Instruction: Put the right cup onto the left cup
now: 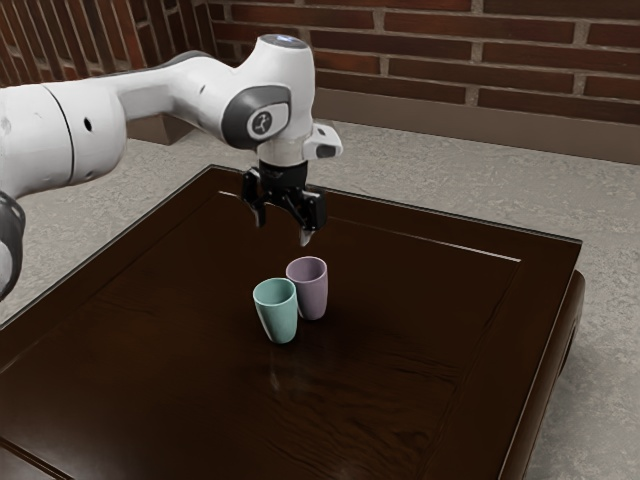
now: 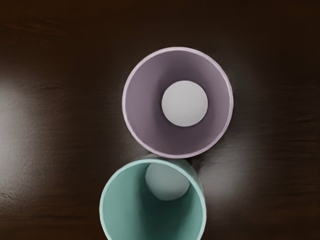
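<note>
So the desk is a really dark brown wood, kinda glossy, with wavy grain you can pick out on the top. There's a thin pale line running along inside its far edge, and a rounded brown piece under the edge at the exterior view's right. The wrist view catches soft whitish glare on the wood too. Floor is a mottled light grey — looks rough. Behind that there's a reddish-brown brick wall with pale mortar, a plain brownish band along its foot — and more brickwork at the exterior view's upper left.
</note>
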{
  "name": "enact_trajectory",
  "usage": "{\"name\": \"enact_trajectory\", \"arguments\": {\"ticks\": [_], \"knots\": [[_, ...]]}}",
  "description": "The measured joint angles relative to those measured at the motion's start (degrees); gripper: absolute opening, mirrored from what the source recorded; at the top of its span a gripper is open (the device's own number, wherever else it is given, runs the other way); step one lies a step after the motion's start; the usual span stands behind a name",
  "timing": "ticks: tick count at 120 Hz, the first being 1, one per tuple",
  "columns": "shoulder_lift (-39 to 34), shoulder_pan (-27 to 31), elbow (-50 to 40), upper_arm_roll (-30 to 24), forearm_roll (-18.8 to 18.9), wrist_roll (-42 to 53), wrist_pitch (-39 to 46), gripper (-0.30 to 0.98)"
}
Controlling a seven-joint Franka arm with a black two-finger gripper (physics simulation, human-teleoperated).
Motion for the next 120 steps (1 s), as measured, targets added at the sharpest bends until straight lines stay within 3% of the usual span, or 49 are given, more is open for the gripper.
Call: {"name": "enact_trajectory", "arguments": {"ticks": [21, 92, 107, 120], "knots": [[5.2, -0.9, 0.0, -0.2, 0.2, -2.2, 5.2, 0.69], [12.3, -2.9, 0.2, 0.0, 1.9, -6.4, 15.1, 0.68], [13.6, -2.9, 0.2, 0.1, 2.1, -6.7, 16.4, 0.57], [13.7, -2.9, 0.1, 0.3, 2.2, -6.9, 17.1, 0.39]]}}
